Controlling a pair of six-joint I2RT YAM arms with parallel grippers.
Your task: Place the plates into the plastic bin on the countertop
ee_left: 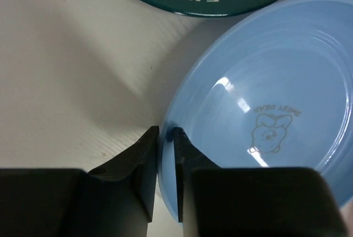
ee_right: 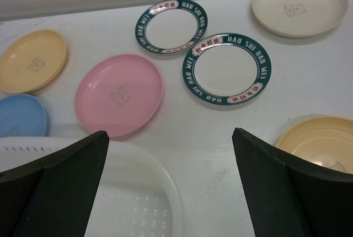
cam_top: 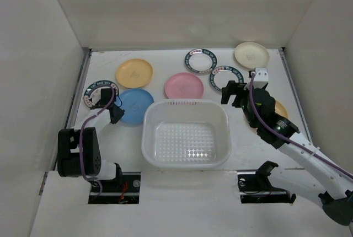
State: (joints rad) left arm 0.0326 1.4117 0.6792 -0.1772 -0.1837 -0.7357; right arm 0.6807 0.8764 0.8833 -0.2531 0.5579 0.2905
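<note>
Left fingers (ee_left: 135,165) pinch blue plate (ee_left: 276,71) rim.

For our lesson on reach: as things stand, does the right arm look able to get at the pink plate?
Probably yes: the right arm hovers nearby with open jaws, and nothing covers the pink plate.

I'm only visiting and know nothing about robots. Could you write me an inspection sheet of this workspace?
Surface: white countertop, flat, no spills seen.
Job's things: plastic bin empty; eight plates outside it.
Clutter: nothing seen.
Grippers: left gripper shut on the blue plate at its rim; right gripper open, holding nothing.
Cables: a purple cable runs along each arm.
Surroundings: white walls on three sides.
</note>
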